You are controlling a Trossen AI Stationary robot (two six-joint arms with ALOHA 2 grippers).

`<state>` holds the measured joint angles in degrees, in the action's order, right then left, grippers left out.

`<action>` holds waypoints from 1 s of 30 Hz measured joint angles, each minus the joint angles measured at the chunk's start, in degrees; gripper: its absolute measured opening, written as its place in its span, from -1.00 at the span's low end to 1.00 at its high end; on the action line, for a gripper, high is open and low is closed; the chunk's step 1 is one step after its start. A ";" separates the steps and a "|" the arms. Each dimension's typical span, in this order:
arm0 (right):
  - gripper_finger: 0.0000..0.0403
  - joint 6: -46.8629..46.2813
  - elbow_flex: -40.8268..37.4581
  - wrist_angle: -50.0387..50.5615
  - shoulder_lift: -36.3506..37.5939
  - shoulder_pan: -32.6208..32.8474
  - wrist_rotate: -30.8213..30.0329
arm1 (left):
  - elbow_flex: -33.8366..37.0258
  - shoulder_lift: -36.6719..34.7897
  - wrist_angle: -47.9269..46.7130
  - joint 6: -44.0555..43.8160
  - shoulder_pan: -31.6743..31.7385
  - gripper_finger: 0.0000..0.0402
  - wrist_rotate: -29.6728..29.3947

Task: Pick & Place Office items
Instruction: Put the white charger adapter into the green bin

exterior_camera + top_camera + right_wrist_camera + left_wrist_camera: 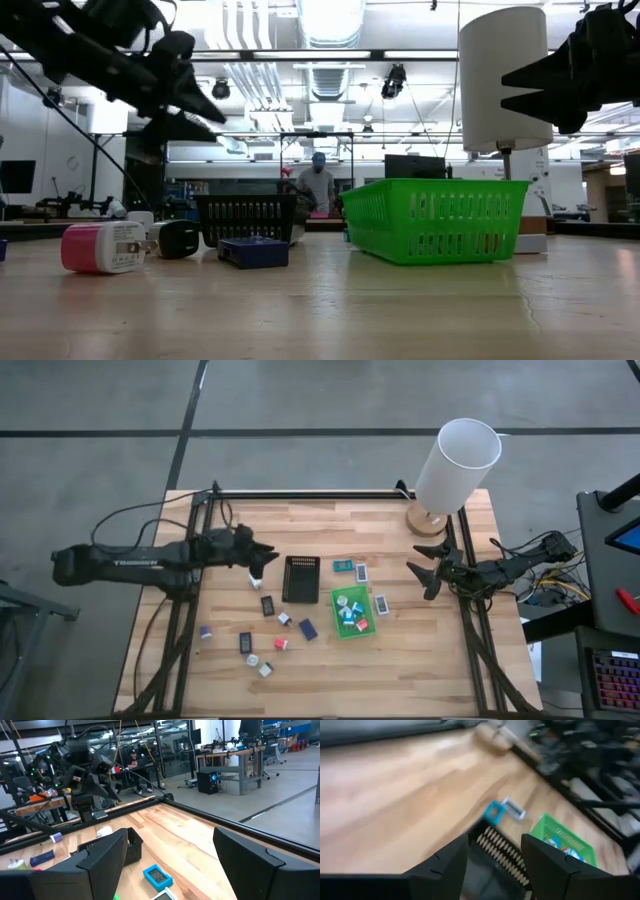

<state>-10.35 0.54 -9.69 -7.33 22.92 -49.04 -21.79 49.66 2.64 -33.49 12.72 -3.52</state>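
Left tool (268, 553): jaws parted, empty, above white item (256, 582) beside black tray (300, 579).
Right tool (424, 567): wide open, empty, near green tray (352, 610).

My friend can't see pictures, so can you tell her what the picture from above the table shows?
Two dark robot arms reach over a wooden table: the left hand hovers beside a black tray, the right hand waits open near a white lamp. A green tray holds a few small office items; more lie scattered on the wood.
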 joint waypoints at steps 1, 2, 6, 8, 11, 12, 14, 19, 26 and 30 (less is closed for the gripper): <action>0.44 0.00 0.00 -0.01 0.00 0.00 0.00 | -0.38 -0.61 -2.60 -3.93 -1.62 -0.05 -2.65; 0.45 0.00 0.00 -0.01 0.00 0.00 0.00 | -0.98 -1.23 -5.29 -8.05 -3.01 -0.05 -4.79; 0.48 0.00 0.00 0.02 0.00 0.00 -0.02 | -5.61 -2.86 -18.57 -25.14 -8.01 -0.05 -12.54; 0.50 0.00 0.00 0.02 0.00 0.00 -0.02 | -9.17 -2.38 -27.47 -34.41 -10.52 -0.05 -16.84; 0.51 0.00 0.00 0.02 0.00 0.00 -0.04 | -15.03 0.50 -39.19 -47.03 -14.21 -0.05 -22.54; 0.51 0.00 0.00 0.03 0.00 0.00 -0.06 | -17.01 1.84 -42.80 -50.30 -15.28 -0.05 -23.09; 0.50 0.00 0.00 0.02 0.00 0.00 -0.13 | -20.69 4.94 -49.14 -56.27 -17.01 -0.05 -22.92; 0.47 0.00 0.00 0.02 0.00 0.00 -0.15 | -26.82 13.85 -60.54 -72.09 -18.64 -0.05 -18.87; 0.44 0.00 0.02 0.02 0.00 0.00 -0.13 | -28.76 21.16 -62.78 -79.74 -18.42 -0.05 -14.98; 0.46 0.00 0.02 0.02 0.00 0.00 -0.13 | -27.66 22.63 -59.31 -83.16 -18.40 -0.08 -14.41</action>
<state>-10.35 0.56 -9.67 -7.33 22.92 -49.17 -49.45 72.30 -56.67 -116.64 -5.67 -17.94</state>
